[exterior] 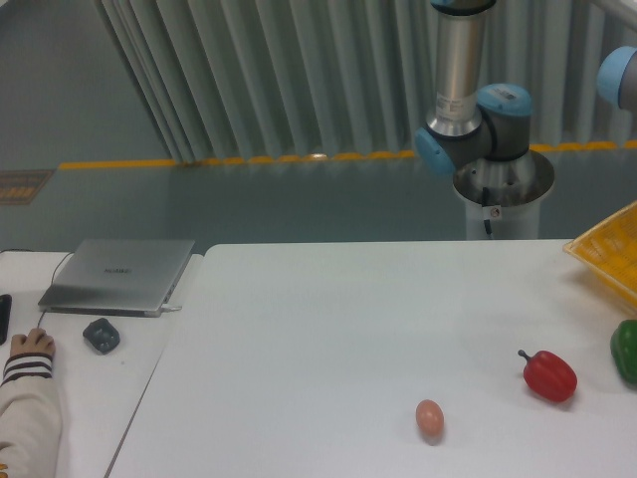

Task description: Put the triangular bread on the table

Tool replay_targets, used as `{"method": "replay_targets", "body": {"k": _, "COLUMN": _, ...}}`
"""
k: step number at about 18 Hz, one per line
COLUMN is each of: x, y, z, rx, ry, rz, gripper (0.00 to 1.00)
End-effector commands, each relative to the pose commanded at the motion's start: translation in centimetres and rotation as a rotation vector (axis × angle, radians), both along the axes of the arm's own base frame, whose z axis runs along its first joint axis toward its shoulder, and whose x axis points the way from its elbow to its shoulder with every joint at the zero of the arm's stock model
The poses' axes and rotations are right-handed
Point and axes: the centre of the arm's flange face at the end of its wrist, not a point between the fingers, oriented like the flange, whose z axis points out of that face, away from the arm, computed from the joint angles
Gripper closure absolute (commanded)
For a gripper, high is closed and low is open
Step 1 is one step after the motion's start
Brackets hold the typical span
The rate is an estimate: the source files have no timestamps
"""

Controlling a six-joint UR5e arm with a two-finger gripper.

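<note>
The triangular bread is out of view. The large white table [328, 329] holds a red pepper [548, 375] at the right and a small pinkish-tan egg [429, 418] near the front. The arm's base and lower joints [473, 129] show behind the table's far edge, and another part of it at the top right. The gripper is out of the frame.
A green pepper [626, 351] sits at the right edge, and a yellow crate [609, 254] at the far right. A smaller white desk at the left bears a grey laptop [119, 275] and a dark mouse [102, 335]. A person's hand [30, 347] rests there.
</note>
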Motion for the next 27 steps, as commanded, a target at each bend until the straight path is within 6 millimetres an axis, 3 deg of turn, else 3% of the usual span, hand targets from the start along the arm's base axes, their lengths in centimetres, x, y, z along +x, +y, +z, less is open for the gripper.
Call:
{"method": "replay_targets", "body": {"k": 4, "x": -1.0, "y": -1.8, "z": 0.2, "rx": 0.007, "ry": 0.012, "rz": 0.244, "gripper": 0.00}}
{"method": "replay_targets", "body": {"k": 7, "x": -1.0, "y": -1.9, "z": 0.3, "rx": 0.008, "ry": 0.013, "rz": 0.318, "gripper": 0.00}}
{"method": "replay_targets", "body": {"k": 10, "x": -2.1, "y": -4.0, "z": 0.2, "rx": 0.015, "ry": 0.010, "rz": 0.366, "gripper": 0.00}}
{"method": "replay_targets", "body": {"k": 18, "x": -3.6, "y": -5.1, "z": -2.8, "rx": -0.010, "ry": -0.037, "rz": 0.401, "gripper": 0.00}}
{"method": "replay_targets", "body": {"k": 27, "x": -5.9, "y": -9.4, "z": -7.5, "rx": -0.034, "ry": -0.125, "rz": 0.500, "gripper": 0.00}}
